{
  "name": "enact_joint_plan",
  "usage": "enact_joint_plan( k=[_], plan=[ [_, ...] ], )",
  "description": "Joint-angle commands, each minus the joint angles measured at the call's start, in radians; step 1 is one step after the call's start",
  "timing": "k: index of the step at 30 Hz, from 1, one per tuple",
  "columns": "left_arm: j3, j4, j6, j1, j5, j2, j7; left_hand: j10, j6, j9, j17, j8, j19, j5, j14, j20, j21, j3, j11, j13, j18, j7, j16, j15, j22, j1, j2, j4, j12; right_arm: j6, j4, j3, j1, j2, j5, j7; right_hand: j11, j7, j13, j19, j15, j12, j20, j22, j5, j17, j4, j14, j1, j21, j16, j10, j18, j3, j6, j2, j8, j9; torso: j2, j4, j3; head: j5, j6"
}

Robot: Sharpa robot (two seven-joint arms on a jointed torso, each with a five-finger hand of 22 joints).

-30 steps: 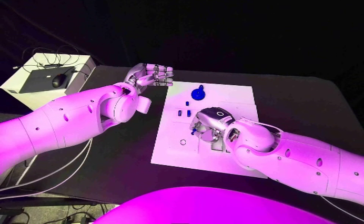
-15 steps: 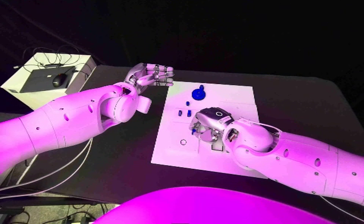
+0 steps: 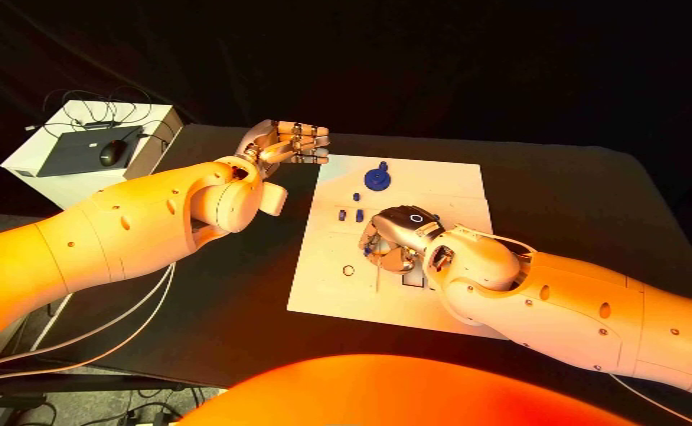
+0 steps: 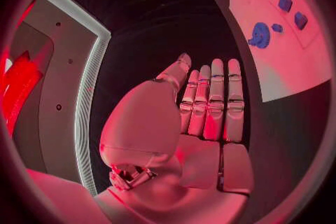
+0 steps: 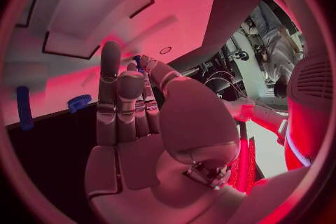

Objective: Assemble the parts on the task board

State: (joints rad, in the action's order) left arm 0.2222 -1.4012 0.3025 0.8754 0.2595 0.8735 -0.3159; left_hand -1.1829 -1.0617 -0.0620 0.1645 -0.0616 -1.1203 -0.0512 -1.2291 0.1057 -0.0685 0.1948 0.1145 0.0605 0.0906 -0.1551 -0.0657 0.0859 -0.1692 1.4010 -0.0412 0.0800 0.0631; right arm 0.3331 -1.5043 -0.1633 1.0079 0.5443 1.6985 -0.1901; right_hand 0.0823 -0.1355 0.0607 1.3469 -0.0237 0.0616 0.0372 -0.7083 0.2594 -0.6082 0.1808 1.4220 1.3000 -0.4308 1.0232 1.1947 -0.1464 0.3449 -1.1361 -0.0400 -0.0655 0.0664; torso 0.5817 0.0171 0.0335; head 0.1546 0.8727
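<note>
Right hand [image 3: 395,239]: low over the middle of the task board [image 3: 325,281], back of the hand turned up in the head view. In the right wrist view the fingers [image 5: 111,95] are curled and close side by side, with the thumb bent in toward them; a small blue part [image 5: 138,61] shows at the thumb tip, and whether it is pinched there cannot be told.

Task board: white plate lying flat in the centre of the black table [image 3: 562,201], with dark outlined recesses; one small ring-shaped mark [image 3: 348,269] sits on its near left area.

Small blue parts [image 3: 351,214]: a pair side by side on the board, just beyond the right hand, with one more tiny piece a little farther on.

Blue gear part [image 3: 376,179]: round, toothed, on the far portion of the board; also seen in the left wrist view [image 4: 260,36].

Left hand [image 3: 287,143]: off the board, beside its far left corner, above the table. Fingers [image 4: 215,102] straight and pressed together, thumb alongside, holding nothing.

White box [image 3: 87,141]: far left, beside the table, carrying a dark device and cables.
</note>
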Motion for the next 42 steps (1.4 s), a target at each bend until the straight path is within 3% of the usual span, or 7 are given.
enact_joint_plan(
  k=[1,14,18,23,28,33,42],
  plan=[
    [0.001,-0.001,-0.008,0.000,-0.003,0.000,-0.007,0.006,0.003,0.000,-0.001,-0.001,-0.005,0.001,0.006,-0.001,-0.006,0.000,0.002,0.000,-0.010,-0.005,0.001,-0.001,0.001,-0.009,-0.003,-0.003,-0.002,0.003,-0.001,0.000,-0.001,0.000,-0.002,0.012,0.001,0.000,-0.001,0.006,0.005,-0.003,-0.006,-0.002,-0.002,0.000,0.000,-0.003,0.000,0.007,0.004,-0.010,-0.021,-0.007,0.009,-0.013,0.004,-0.001,0.000,-0.0001,0.0003,-0.001,0.000],
    [0.001,0.000,-0.013,0.000,-0.003,0.000,0.000,0.010,0.007,0.000,-0.002,-0.001,-0.005,0.001,0.009,0.000,-0.005,-0.003,0.003,0.000,-0.010,-0.008,0.002,0.000,0.008,-0.007,-0.004,-0.006,-0.003,0.049,-0.003,0.000,0.000,0.014,-0.011,0.006,0.030,0.007,-0.001,0.015,0.025,0.005,-0.024,0.020,0.003,0.006,-0.008,-0.011,0.011,0.047,-0.014,-0.146,-0.031,-0.097,0.091,-0.046,0.003,-0.001,0.000,0.0009,0.0002,-0.004,0.000],
    [0.001,0.000,-0.014,0.000,-0.003,0.001,0.000,0.011,0.009,0.000,-0.002,-0.001,-0.005,0.001,0.009,0.000,-0.005,-0.004,0.004,0.000,-0.010,-0.008,0.001,0.001,0.010,-0.006,-0.004,-0.006,-0.002,0.062,-0.028,0.000,0.002,0.039,-0.026,0.009,0.034,0.010,-0.001,0.038,0.027,0.012,-0.028,0.046,0.008,0.004,-0.024,-0.007,0.040,0.082,-0.022,-0.172,-0.031,-0.195,0.102,-0.032,0.004,-0.001,0.000,0.0006,-0.0003,-0.007,0.000],
    [0.001,0.000,-0.014,0.000,-0.003,0.002,0.001,0.011,0.009,0.000,-0.002,-0.001,-0.004,0.001,0.010,0.000,-0.005,-0.004,0.004,0.000,-0.010,-0.009,0.001,0.001,0.011,-0.006,-0.004,-0.006,-0.002,0.077,-0.079,0.004,0.015,0.088,-0.075,0.023,0.032,0.017,-0.001,0.054,0.026,0.015,-0.027,0.058,0.009,-0.001,-0.037,-0.006,0.052,0.103,-0.021,-0.170,-0.029,-0.232,0.098,-0.025,0.004,-0.001,0.000,0.0003,-0.0001,-0.011,0.000],
    [0.001,0.002,-0.014,0.000,-0.003,0.001,0.000,0.011,0.009,0.000,-0.001,-0.002,-0.005,0.001,0.009,0.000,-0.006,-0.004,0.004,0.000,-0.009,-0.008,0.001,0.000,0.012,-0.005,-0.003,-0.006,-0.002,0.083,-0.142,0.018,0.046,0.164,-0.159,0.041,0.021,-0.005,-0.003,0.059,0.019,0.020,-0.021,0.047,0.014,-0.009,-0.028,-0.003,0.054,0.095,-0.007,-0.102,-0.031,-0.196,0.085,-0.003,0.004,-0.001,-0.002,-0.0016,0.0005,-0.018,0.000],
    [0.001,0.004,-0.016,0.000,-0.003,-0.002,-0.002,0.011,0.009,0.000,-0.001,-0.002,-0.005,0.001,0.009,0.000,-0.006,-0.004,0.004,0.000,-0.009,-0.008,0.001,0.000,0.012,-0.005,-0.003,-0.006,-0.002,0.036,-0.174,0.030,0.097,0.243,-0.253,0.060,0.017,-0.011,-0.002,0.050,0.018,0.001,-0.018,0.017,0.016,-0.016,-0.014,-0.006,0.017,0.081,0.005,-0.067,-0.028,-0.125,0.083,-0.021,0.004,-0.001,-0.002,-0.0014,0.0010,-0.026,0.000],
    [0.001,0.011,-0.020,0.000,-0.003,-0.009,-0.004,0.010,0.008,0.000,-0.001,-0.002,-0.005,0.001,0.009,0.000,-0.006,-0.005,0.003,0.000,-0.009,-0.007,0.001,0.000,0.013,-0.005,-0.003,-0.007,-0.003,-0.039,-0.141,0.040,0.149,0.309,-0.264,0.079,0.025,-0.001,-0.002,0.063,0.024,0.004,-0.026,0.024,0.026,-0.024,-0.035,-0.010,0.030,0.102,0.015,-0.117,-0.031,-0.235,0.092,-0.027,0.006,-0.002,-0.001,-0.0014,0.0012,-0.055,0.000]
  ],
)
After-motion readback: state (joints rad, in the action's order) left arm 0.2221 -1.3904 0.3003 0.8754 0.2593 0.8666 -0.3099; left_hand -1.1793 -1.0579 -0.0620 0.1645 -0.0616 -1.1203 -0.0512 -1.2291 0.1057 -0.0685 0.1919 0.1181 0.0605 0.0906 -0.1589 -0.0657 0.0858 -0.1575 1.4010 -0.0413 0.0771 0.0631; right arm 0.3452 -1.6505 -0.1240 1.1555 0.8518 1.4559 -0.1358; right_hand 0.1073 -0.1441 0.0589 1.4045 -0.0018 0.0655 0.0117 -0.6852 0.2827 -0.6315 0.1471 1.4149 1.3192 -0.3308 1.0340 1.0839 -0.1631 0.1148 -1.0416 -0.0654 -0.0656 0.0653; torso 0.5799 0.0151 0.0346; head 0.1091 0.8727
